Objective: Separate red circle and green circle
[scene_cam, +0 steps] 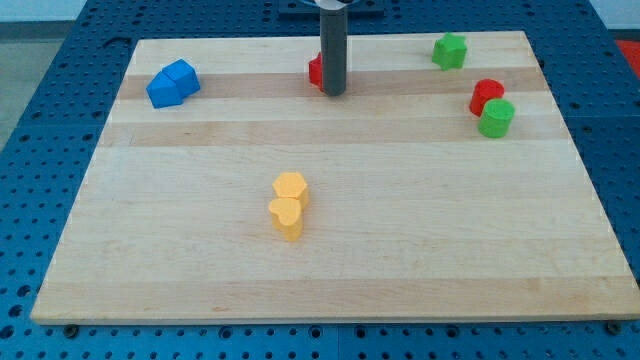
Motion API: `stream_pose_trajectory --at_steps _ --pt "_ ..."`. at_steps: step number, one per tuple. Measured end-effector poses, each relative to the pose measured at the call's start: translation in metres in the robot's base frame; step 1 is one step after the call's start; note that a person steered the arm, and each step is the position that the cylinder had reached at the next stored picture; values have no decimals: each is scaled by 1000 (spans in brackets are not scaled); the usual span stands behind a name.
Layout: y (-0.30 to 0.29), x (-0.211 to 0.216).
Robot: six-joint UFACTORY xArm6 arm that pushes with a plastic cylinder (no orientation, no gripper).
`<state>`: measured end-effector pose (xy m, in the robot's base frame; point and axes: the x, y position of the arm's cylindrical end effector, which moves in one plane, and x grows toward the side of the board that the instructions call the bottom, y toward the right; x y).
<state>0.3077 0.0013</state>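
Red circle [486,95] and green circle [496,117] sit touching at the view's right. Nothing grips here: my tip [334,93] is a bare rod, well apart at top centre beside another red block [315,70]. I'm only approaching; next, wedge between them

This looks like a robotics lab or test cell, not a home or shop. A pale wooden board [330,270] lies flat on a blue metal bench [50,120] whose surface is drilled with a regular grid of small mounting holes, the kind of perforated plate used for fixing equipment. A strip of grey floor [40,12] shows at the view's top corners. On the board sit only small, plain-coloured plastic blocks, like the blue ones [173,84], which read as test pieces and not household goods.
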Motion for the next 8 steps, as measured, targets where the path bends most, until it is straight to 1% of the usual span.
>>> stream_pose_trajectory --at_steps 1,2,3,4,5,6,7,8 --pt "0 17" --pt "46 76" --pt "93 121" --pt "112 139" --pt "153 192" --pt "208 193" --pt "252 182" --pt "247 137"
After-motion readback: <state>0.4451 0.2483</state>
